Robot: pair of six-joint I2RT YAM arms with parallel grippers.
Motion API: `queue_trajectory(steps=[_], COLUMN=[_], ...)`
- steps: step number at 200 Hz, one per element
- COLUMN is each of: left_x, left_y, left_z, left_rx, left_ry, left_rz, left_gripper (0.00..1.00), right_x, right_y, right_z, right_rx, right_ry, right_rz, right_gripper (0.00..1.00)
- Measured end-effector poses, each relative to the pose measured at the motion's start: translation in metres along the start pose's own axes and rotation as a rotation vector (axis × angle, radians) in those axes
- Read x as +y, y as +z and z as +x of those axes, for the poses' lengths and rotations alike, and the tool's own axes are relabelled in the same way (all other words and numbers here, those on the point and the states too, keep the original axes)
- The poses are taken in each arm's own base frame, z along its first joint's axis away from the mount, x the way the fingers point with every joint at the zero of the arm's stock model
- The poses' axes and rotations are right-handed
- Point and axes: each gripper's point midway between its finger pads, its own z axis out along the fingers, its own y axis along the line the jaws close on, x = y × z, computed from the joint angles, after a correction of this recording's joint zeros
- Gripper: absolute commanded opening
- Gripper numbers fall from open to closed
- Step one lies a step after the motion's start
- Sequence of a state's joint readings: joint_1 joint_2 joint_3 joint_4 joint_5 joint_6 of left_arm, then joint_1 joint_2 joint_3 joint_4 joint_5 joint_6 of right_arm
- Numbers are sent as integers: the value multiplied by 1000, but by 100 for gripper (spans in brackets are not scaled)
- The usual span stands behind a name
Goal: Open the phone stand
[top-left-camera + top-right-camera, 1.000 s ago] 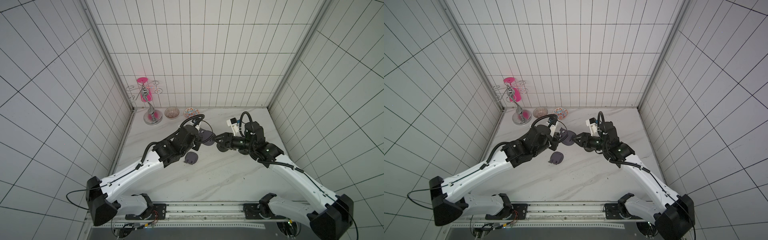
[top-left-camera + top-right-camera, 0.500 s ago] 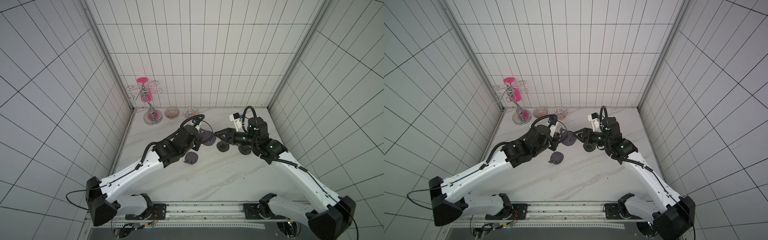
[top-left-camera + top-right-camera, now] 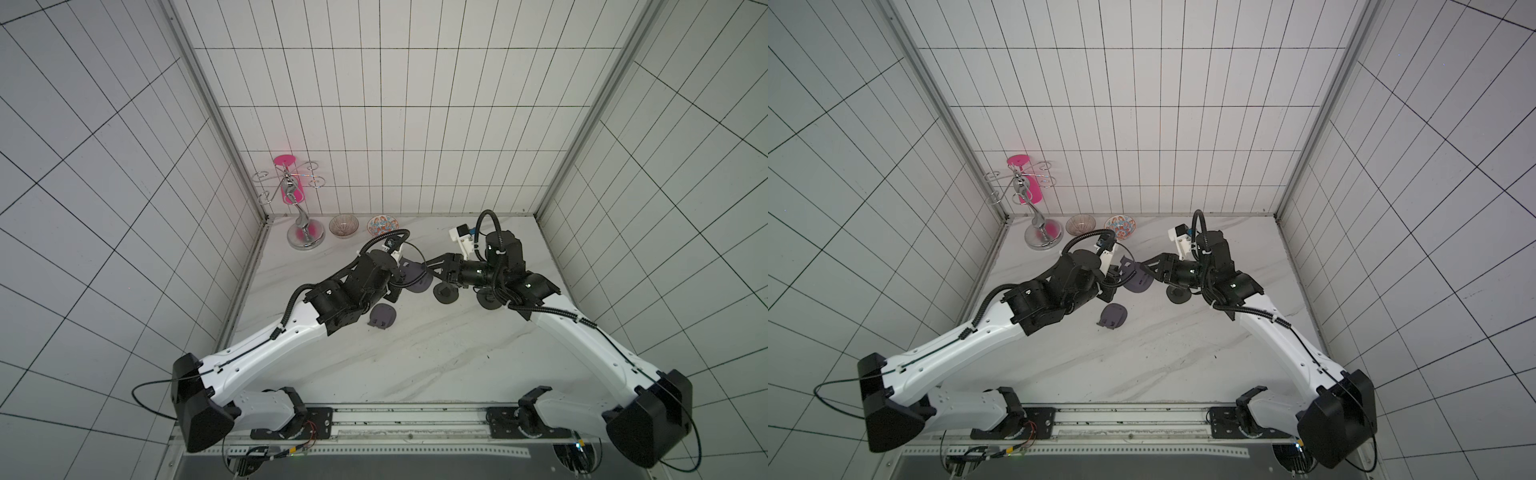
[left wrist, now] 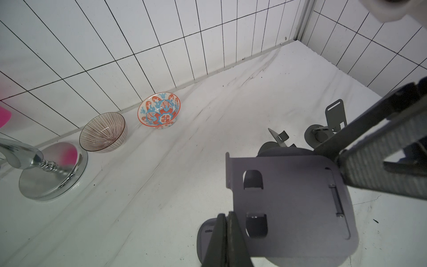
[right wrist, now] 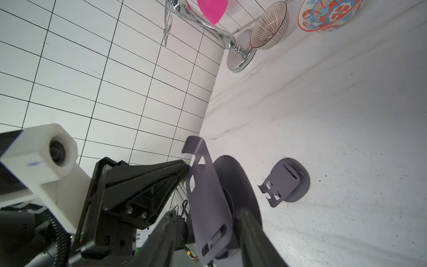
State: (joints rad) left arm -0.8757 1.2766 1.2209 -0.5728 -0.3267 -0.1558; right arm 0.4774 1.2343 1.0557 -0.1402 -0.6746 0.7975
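The phone stand (image 3: 417,277) is grey-purple, a flat plate hinged on a round base, and it hangs above the table between the two arms in both top views (image 3: 1136,281). My left gripper (image 4: 227,216) is shut on the edge of its plate (image 4: 291,203). My right gripper (image 5: 208,238) is open. Its two fingers (image 5: 254,238) straddle the hinge end of the plate (image 5: 208,196) and the base behind it. A gap shows between the plate and one finger. In a top view the right gripper (image 3: 435,268) meets the stand from the right.
Another grey stand (image 3: 382,316) lies on the table below the left wrist. Two dark stands (image 3: 445,296) (image 3: 490,301) stand under the right arm. A chrome holder with a pink cup (image 3: 301,216) and two bowls (image 3: 343,225) (image 3: 382,224) line the back wall.
The right wrist has risen and turned at the stand, and its jaws have widened a little. The left arm has kept still with the stand in its grip.
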Motion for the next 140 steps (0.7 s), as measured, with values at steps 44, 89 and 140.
queue_trajectory(steps=[44, 89, 140], left_x=[-1, -2, -2], left_y=[0, 0, -1], left_z=[0, -3, -9], left_rx=[1, -9, -21], left_ry=[5, 3, -1], left_rz=[6, 14, 5], left_gripper=[0, 0, 0], right_x=[2, 10, 13], right_y=[7, 10, 15], right_z=[-2, -5, -2], right_rx=[9, 2, 8], right_ry=[18, 35, 49], right_rz=[-31, -68, -84], right_gripper=[47, 44, 42])
